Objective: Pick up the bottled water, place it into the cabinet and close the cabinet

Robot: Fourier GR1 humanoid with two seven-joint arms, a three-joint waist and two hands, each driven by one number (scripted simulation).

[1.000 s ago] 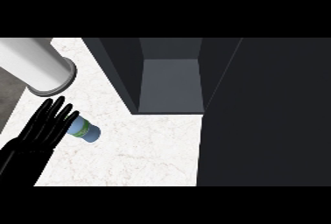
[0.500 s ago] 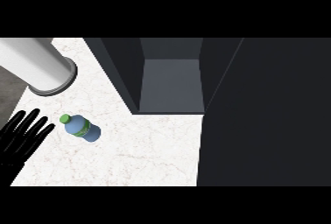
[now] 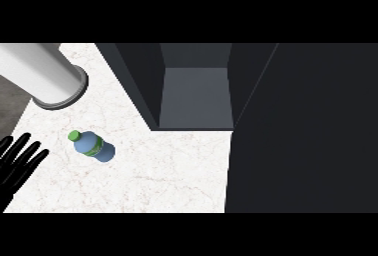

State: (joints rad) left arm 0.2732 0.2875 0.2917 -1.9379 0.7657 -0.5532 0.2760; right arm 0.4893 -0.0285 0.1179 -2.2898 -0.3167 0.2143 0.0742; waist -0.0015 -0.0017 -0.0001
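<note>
The bottled water, blue with a green cap and green label, stands upright on the white marble counter. My left hand shows at the left edge, fingers straight and spread, open, a short way left of the bottle and not touching it. The cabinet stands open at the top centre, its grey inside bare. My right hand does not show.
A large dark panel, apparently the cabinet's door, fills the right side of the view. A white cylinder lies at the top left, beyond the bottle. The counter's left edge runs near my left hand.
My left hand has drawn back to the left and down, away from the bottle, which it partly covered before. The bottle now shows in full and stands where it was.
</note>
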